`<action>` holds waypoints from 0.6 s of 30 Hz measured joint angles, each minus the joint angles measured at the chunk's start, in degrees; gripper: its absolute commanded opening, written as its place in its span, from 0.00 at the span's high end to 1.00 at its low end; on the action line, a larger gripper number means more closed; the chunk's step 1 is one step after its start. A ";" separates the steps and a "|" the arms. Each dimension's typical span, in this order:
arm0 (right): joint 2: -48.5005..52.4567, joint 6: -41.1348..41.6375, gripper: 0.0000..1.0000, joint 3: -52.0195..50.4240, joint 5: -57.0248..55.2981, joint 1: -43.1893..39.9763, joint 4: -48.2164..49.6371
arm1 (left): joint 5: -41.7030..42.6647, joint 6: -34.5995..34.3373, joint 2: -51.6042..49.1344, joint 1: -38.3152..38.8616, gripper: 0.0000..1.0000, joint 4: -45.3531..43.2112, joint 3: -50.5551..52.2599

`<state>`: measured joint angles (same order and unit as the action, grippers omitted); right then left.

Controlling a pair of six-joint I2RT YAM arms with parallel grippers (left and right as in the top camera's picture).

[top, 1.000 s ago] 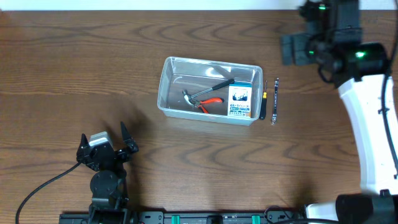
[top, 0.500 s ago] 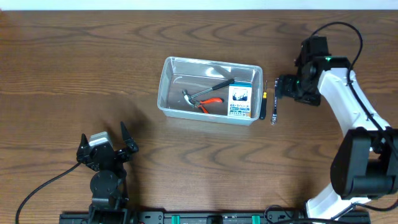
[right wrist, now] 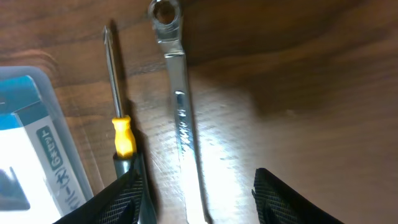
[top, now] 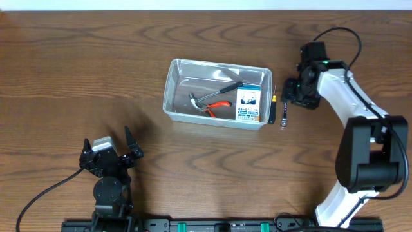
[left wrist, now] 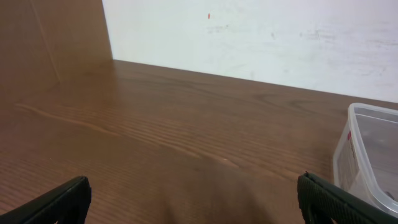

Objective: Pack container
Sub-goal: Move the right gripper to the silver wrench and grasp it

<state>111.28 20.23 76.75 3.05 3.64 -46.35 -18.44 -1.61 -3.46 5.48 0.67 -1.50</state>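
Note:
The clear plastic container (top: 217,69) sits mid-table and holds a hammer (top: 212,94), red-handled pliers (top: 219,107) and a blue-and-white box (top: 248,104). Its corner shows in the left wrist view (left wrist: 367,155) and in the right wrist view (right wrist: 28,124). A silver wrench (top: 284,106) (right wrist: 180,118) and a yellow-and-black screwdriver (top: 272,106) (right wrist: 121,134) lie on the table just right of it. My right gripper (top: 293,90) (right wrist: 198,199) is open, low over the wrench, its fingers on either side of the wrench shaft. My left gripper (top: 109,151) (left wrist: 193,199) is open and empty near the front left.
The wooden table (top: 96,71) ends at a white wall (left wrist: 261,31) at the far side. The right arm's cable (top: 341,32) loops above the arm.
My right arm has swung down and left from the back right corner and now hovers over the wrench. The left arm has not moved.

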 measured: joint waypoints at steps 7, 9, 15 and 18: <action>4.81 1.16 0.66 0.04 0.04 0.94 1.01 | 0.00 0.00 0.00 0.00 0.02 0.00 0.00; 4.85 1.31 0.74 0.07 -0.02 0.94 1.22 | 0.00 0.00 0.00 0.00 0.02 -0.02 0.00; 4.92 1.73 0.88 0.07 0.00 0.94 1.29 | 0.00 0.00 0.00 0.00 0.02 0.00 0.00; 4.92 1.73 0.87 0.07 -0.04 0.94 1.33 | 0.00 0.00 0.00 0.00 0.02 0.00 0.00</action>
<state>116.20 21.96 76.82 3.01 4.58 -45.01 -18.44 -1.61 -3.46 5.48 0.67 -1.50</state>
